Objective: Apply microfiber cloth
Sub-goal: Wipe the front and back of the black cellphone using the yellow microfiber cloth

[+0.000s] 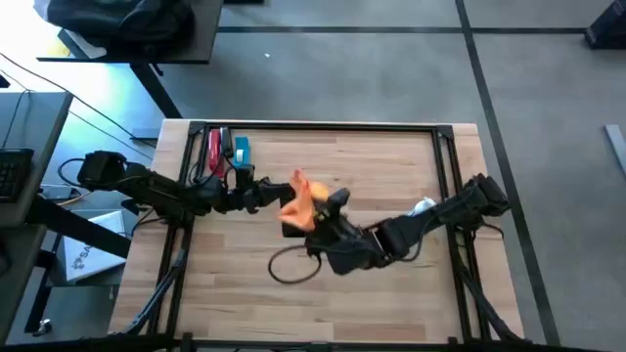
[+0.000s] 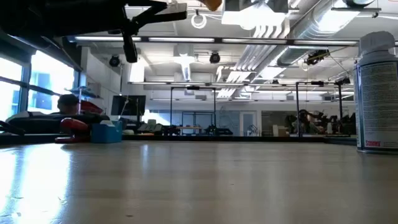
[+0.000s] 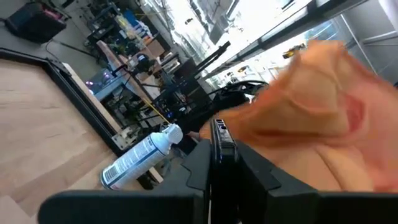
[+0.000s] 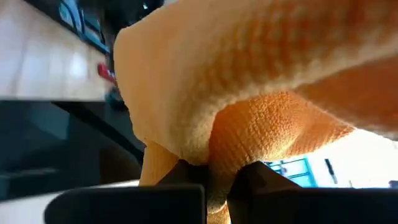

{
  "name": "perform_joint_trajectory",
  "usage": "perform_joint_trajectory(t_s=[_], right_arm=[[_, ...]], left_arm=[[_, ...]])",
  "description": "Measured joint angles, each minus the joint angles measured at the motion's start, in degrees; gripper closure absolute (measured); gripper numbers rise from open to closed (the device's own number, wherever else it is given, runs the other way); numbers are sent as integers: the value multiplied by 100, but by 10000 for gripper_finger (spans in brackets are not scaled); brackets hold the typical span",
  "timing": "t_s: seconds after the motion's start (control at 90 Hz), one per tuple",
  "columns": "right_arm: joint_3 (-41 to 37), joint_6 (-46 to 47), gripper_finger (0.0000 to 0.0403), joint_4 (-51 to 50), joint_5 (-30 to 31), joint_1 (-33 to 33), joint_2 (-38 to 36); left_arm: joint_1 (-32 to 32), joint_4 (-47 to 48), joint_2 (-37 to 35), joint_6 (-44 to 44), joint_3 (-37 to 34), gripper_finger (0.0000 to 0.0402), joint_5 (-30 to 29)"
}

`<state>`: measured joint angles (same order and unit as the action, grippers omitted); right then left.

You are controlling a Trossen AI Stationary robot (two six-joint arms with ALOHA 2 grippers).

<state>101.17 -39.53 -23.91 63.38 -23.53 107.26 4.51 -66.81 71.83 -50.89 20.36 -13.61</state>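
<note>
The bright-orange microfiber cloth (image 1: 304, 198) is bunched up above the table's middle, with my right gripper (image 1: 329, 207) shut on it; in the right wrist view the cloth (image 4: 261, 81) fills the picture. My left gripper (image 1: 274, 191) reaches in from the left and is shut on a thin black phone (image 3: 217, 138), seen edge-on, with the cloth (image 3: 311, 118) lying against one of its faces. In the low view both are high above the tabletop, and only a bit of cloth (image 2: 212, 4) shows. My left gripper (image 3: 211, 180) pinches the phone's near end (image 3: 216, 157) between its two fingers, which lie along the phone. The phone is lifted clear of the table and points away from the fingers toward the cloth. My right gripper (image 4: 214, 177) pinches a bunched fold of the cloth (image 4: 217, 155), several layers thick, between its two fingers. It comes from the table's right side, pointing toward the left gripper. The cloth is clear of the table and bulges out beyond the fingers, slack.
A white spray bottle (image 1: 423, 207) stands on the right of the table, under my right arm, and looms at the right of the low view (image 2: 378, 93). Red (image 1: 214, 147) and blue (image 1: 241, 149) tools lie at the far left. A dark cable loop (image 1: 289, 264) shows nearer the front.
</note>
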Motion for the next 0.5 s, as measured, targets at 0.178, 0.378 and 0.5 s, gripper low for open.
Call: perform_joint_trajectory(t_s=[0.178, 0.378, 0.5], right_arm=[[-391, 250, 402, -30, -1915, 481, 7], [-866, 931, 402, 156, -3027, 756, -4], [-978, 1505, 402, 184, -3839, 778, -7]], left_arm=[[0, 17, 0, 7, -2, 376, -7], [-7, 131, 17, 100, -16, 376, -51], [-7, 100, 20, 98, -15, 376, -74]])
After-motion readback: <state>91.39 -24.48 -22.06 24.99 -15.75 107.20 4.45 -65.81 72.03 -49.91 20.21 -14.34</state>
